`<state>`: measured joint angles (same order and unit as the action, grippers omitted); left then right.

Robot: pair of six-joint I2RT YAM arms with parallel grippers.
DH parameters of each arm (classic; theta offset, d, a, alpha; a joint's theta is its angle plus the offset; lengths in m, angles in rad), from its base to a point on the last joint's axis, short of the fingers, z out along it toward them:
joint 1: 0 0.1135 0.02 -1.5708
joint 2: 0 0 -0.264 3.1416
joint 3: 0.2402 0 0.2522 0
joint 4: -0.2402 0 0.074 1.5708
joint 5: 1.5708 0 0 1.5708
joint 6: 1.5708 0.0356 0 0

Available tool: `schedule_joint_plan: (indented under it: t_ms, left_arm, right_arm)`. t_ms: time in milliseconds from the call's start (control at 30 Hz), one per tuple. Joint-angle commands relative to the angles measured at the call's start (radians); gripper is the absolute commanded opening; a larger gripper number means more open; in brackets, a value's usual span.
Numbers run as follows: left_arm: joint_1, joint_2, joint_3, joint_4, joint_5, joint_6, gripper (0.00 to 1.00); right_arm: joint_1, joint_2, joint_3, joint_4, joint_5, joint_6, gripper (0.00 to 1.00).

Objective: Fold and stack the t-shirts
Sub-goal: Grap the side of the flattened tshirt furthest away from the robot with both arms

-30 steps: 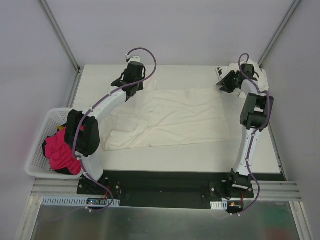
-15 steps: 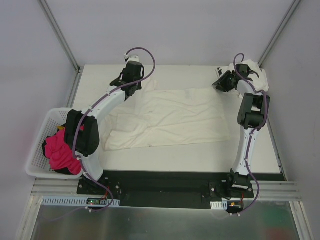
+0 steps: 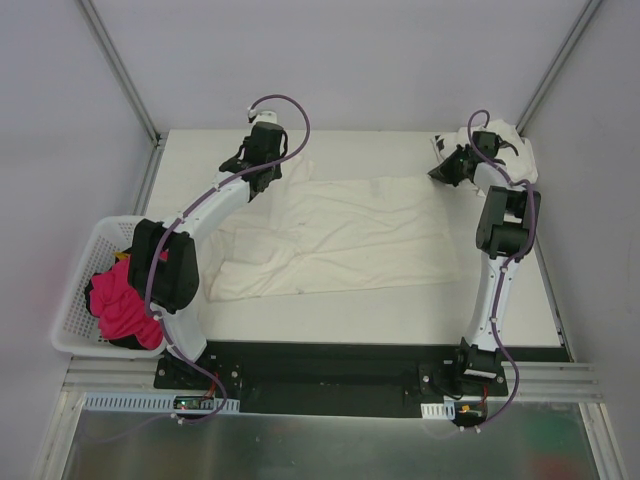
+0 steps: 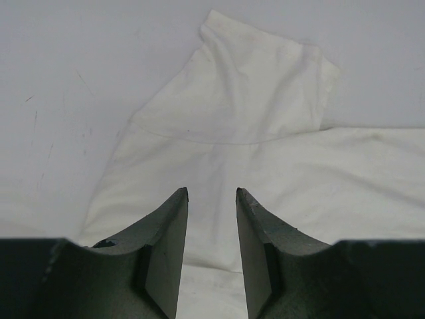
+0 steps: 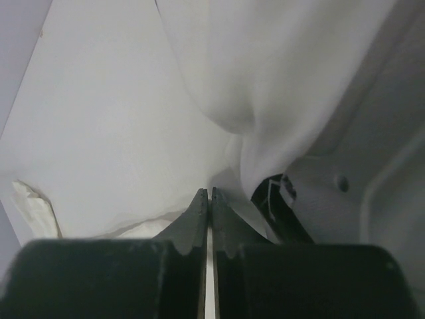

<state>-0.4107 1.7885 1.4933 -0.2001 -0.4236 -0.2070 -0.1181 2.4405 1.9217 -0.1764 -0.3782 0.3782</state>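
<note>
A white basket (image 3: 72, 300) of pink cloth (image 3: 125, 300) sits at the near left of the table (image 3: 400, 305). At mid-table the cream t-shirt (image 3: 340, 235) lies spread flat, apparently laid out for folding. Beyond it, the left gripper (image 4: 211, 193) hovers narrowly parted and empty over a sleeve (image 4: 265, 80), seemingly poised to pinch. At the far right corner of the cream t-shirt, the right gripper (image 5: 210, 193) is closed; whether it has caught cloth cannot be told. A second earlier those jaws stood apart, while the left arm has barely shifted.
</note>
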Motion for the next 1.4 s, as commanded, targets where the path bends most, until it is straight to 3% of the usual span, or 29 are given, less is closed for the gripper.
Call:
schedule_joint_plan:
  t_ms: [0, 367, 600, 967, 1067, 1367]
  left_arm:
    - [0.010, -0.008, -0.002, 0.005, -0.033, 0.026, 0.34]
    - [0.012, 0.061, 0.028, 0.016, -0.037, 0.034, 0.35]
    - [0.046, 0.260, 0.168, -0.001, 0.002, 0.043, 0.36]
    - [0.177, 0.509, 0.506, -0.093, 0.200, -0.019, 0.44]
    - [0.196, 0.557, 0.588, -0.096, 0.239, -0.005, 0.51]
    - [0.233, 0.652, 0.716, -0.076, 0.470, -0.026, 0.54]
  right_arm:
    - [-0.005, -0.054, -0.032, -0.035, 0.035, 0.001, 0.01]
    - [-0.029, -0.123, -0.107, -0.025, 0.047, -0.010, 0.01]
    - [-0.031, -0.127, -0.121, -0.021, 0.032, -0.007, 0.01]
    - [-0.041, -0.179, -0.208, 0.014, 0.015, -0.016, 0.01]
    - [-0.041, -0.190, -0.230, 0.023, 0.009, -0.015, 0.01]
    - [-0.041, -0.209, -0.280, 0.055, -0.005, -0.001, 0.01]
